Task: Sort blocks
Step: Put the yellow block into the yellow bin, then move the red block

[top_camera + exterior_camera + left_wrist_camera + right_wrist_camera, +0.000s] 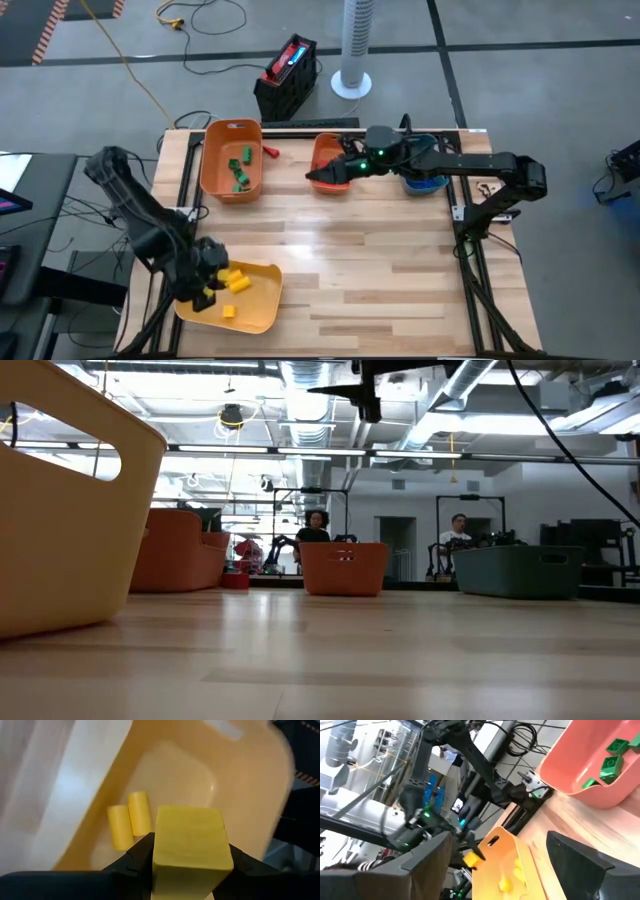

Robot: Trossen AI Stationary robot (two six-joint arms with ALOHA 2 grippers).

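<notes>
Holding a yellow block (192,847) between its two fingers, the left gripper (207,283) hangs over the yellow bin (262,308) at the near left corner of the table (380,290). The jaws press on the block's two flat sides, so they are only part way apart. Two small round yellow blocks (129,824) lie side by side on the bin floor just under it, and more yellow blocks (236,280) show there from above.

The right gripper (322,177) hovers over the small orange bin (333,148) at the back of the table. Its jaws are wide apart and hold nothing. Green blocks (240,170) sit in the bigger orange bin (212,172) at the back left, and one red block (269,152) lies on the table just beside that bin. A teal bin (428,183) is under the right arm.

The yellow block looks hard and light. Its sides look smooth, so it could slip if it is held by a corner. Pinching it across the middle of two flat sides looks safest. It should drop into the bin without breaking.
</notes>
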